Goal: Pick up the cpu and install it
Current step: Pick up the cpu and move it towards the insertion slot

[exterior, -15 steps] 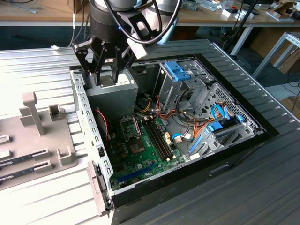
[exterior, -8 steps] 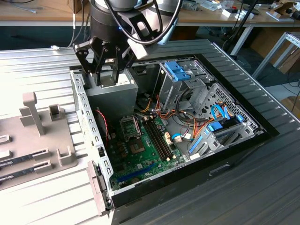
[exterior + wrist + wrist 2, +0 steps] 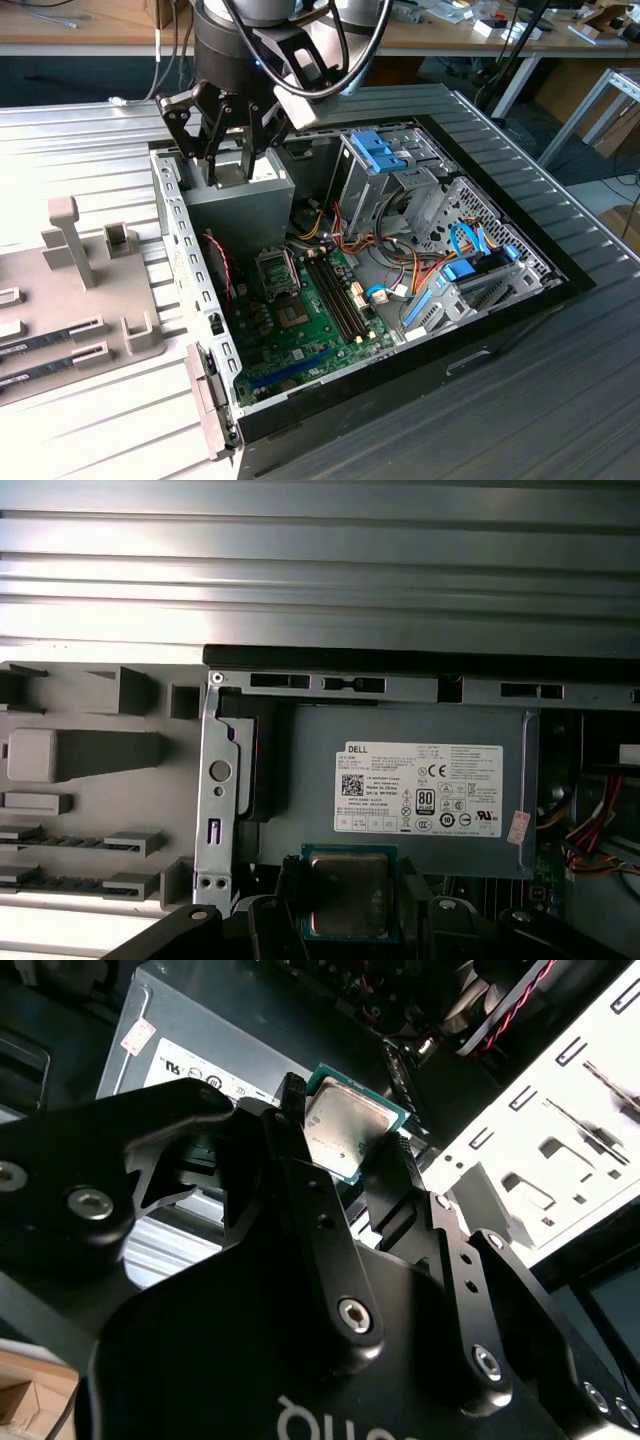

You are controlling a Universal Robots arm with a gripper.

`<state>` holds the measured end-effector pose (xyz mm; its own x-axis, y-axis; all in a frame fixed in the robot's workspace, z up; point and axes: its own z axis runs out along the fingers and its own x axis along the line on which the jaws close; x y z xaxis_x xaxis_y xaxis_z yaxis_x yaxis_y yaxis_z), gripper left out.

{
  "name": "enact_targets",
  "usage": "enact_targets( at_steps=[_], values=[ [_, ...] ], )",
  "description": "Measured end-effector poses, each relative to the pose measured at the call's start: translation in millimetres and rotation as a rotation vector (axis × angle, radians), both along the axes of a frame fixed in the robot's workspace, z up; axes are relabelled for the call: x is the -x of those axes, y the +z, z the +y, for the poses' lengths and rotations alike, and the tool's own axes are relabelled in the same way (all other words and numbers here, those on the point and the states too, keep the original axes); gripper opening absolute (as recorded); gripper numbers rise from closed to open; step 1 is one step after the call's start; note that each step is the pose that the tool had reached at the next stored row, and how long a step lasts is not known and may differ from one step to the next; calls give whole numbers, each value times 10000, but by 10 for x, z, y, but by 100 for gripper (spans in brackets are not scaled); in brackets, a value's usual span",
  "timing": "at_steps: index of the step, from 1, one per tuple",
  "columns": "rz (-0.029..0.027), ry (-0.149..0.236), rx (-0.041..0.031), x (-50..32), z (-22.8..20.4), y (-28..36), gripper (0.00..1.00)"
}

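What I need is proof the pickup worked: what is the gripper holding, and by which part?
The gripper holds the cpu by two opposite edges, its metal lid showing in both wrist views.

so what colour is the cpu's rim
The cpu rim is green around a silver-grey lid, clearest in the second wrist view.

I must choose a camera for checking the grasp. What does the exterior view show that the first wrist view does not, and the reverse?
The exterior view adds the green motherboard, its socket and the blue-tabbed drive cage. The first wrist view adds the cpu, held flat by the gripper, and the white label on the power supply. Both show the grey power supply and the grey fixture tray.
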<state>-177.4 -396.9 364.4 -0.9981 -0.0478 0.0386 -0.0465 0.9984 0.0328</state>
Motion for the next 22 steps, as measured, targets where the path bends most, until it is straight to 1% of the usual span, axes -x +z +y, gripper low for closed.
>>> enact_targets(
  at_steps=[5, 14, 17, 22],
  values=[
    [0, 0, 0, 0, -46, 0, 47],
    [0, 0, 0, 0, -88, -1, 47],
    [0, 0, 0, 0, -123, -1, 47],
    [0, 0, 0, 0, -142, -2, 47]
  ],
)
